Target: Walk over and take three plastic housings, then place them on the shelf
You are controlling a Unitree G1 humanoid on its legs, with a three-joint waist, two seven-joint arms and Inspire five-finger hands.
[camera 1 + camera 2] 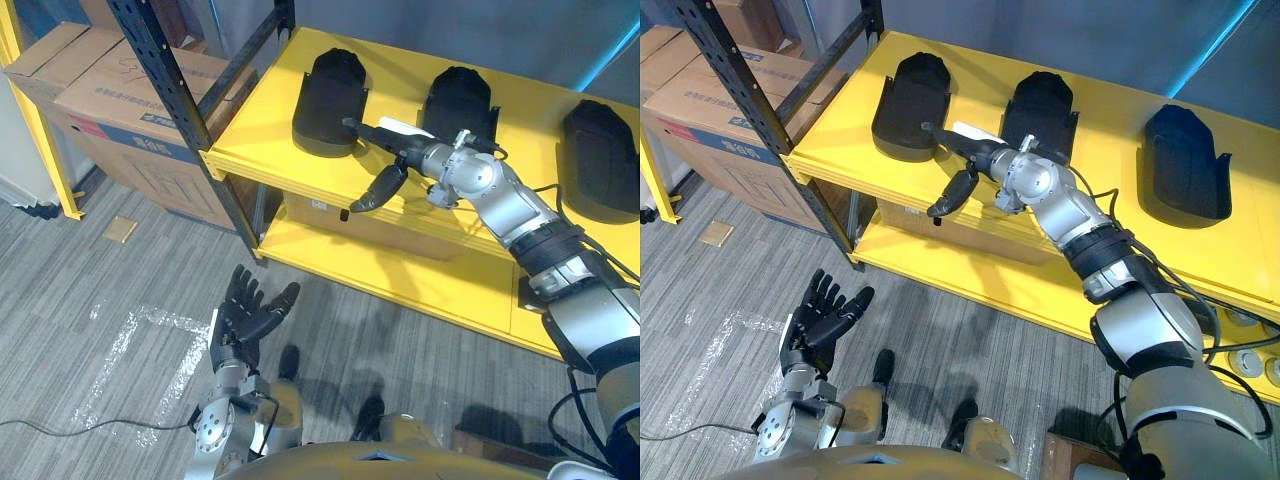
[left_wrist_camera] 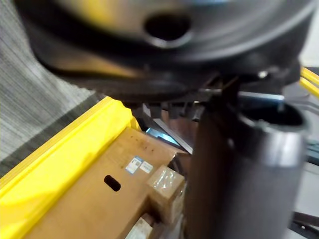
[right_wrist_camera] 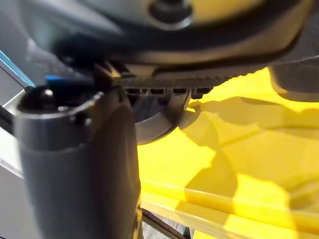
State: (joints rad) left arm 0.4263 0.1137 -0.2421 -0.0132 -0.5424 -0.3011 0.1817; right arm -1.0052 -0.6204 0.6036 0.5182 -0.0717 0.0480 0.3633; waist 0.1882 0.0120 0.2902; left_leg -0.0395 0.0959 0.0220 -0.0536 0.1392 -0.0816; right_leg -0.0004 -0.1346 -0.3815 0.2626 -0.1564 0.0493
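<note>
All three plastic housings [image 1: 328, 88] lie on the shelf [image 1: 262, 122], one at our right hand's [image 1: 402, 148] straight, parted fingertips. Our left hand [image 1: 245, 315] hangs low, fingers apart. Placing looks done to us: next, lift clear without nudging.

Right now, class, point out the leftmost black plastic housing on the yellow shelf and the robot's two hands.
leftmost black plastic housing [image 1: 330, 100]: left eye view, middle of its domed top.
right hand [image 1: 406, 150]: left eye view, its palm.
left hand [image 1: 240, 322]: left eye view, its palm.
</note>
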